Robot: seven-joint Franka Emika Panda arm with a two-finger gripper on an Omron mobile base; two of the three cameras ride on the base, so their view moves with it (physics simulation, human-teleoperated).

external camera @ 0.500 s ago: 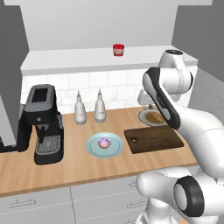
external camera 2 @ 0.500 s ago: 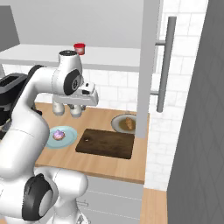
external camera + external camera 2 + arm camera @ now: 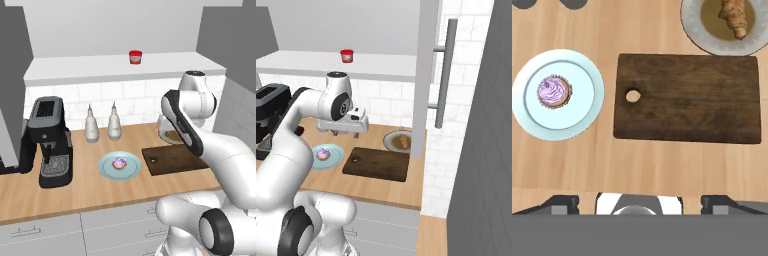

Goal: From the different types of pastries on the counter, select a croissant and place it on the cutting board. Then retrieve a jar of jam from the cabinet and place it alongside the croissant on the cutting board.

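Light wood counter [image 3: 662,165] under white tiles. Croissant [image 3: 733,15] on a grey plate [image 3: 694,25], just behind the bare cutting board [image 3: 687,97]. Jam jar [image 3: 135,56] up on the cabinet ledge [image 3: 75,70]. Gripper [image 3: 639,201] hovering high, fingers [image 3: 562,202] spread apart, holding nothing.

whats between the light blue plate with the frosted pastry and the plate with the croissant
The cutting board, bare on top, lies between the light-blue plate and the croissant's plate, clearest in the hand view.
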